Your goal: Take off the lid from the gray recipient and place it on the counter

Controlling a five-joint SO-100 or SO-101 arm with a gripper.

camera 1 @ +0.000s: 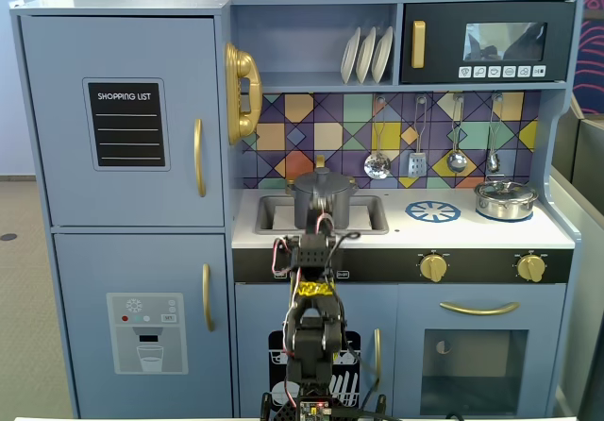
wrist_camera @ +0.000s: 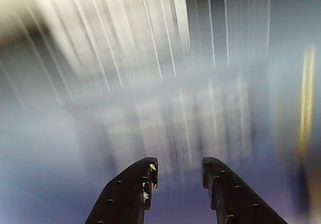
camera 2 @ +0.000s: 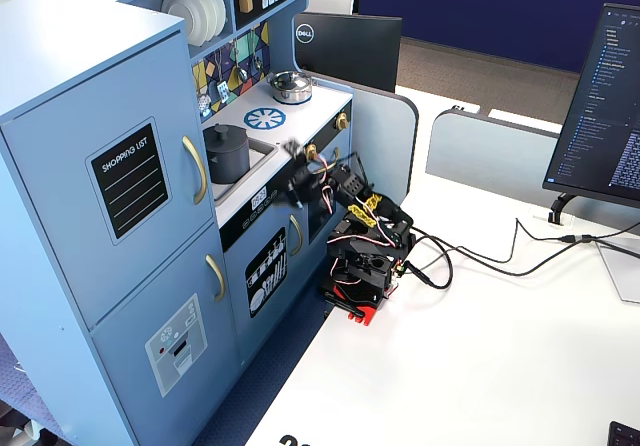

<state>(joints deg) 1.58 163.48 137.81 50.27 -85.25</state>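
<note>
On the left of a fixed view stands the tall blue toy fridge door with a black shopping list sign (camera 1: 126, 125). Just right of it is the white flat counter of the blue toy kitchen (camera 1: 406, 235), with a sunken sink on its left part.

The dark gray round pot with two small side handles (camera 1: 324, 204) sits in that sink. The dark gray flat round lid with a small knob (camera 1: 323, 177) is on top of the pot, closed, so the lid is not yet off.

The black robot arm stands near the front of the kitchen, below the sink. Its black two-finger gripper (wrist_camera: 176, 171) shows in the wrist view with its two fingers a little way apart and nothing between them. The rest of that view is too blurry to tell what is ahead.

The lid is farther away than the gripper and higher up, almost straight ahead of it. In the other fixed view the gripper (camera 2: 296, 171) is near the front edge of the counter, with the pot (camera 2: 226, 153) just to its left. I think the gripper must go up and forward over the lid, then down onto the small knob in the middle.

Farther right on the counter is a blue and white round burner print (camera 1: 433, 211), then a small shiny silver pot with its own lid (camera 1: 505, 199).
</note>
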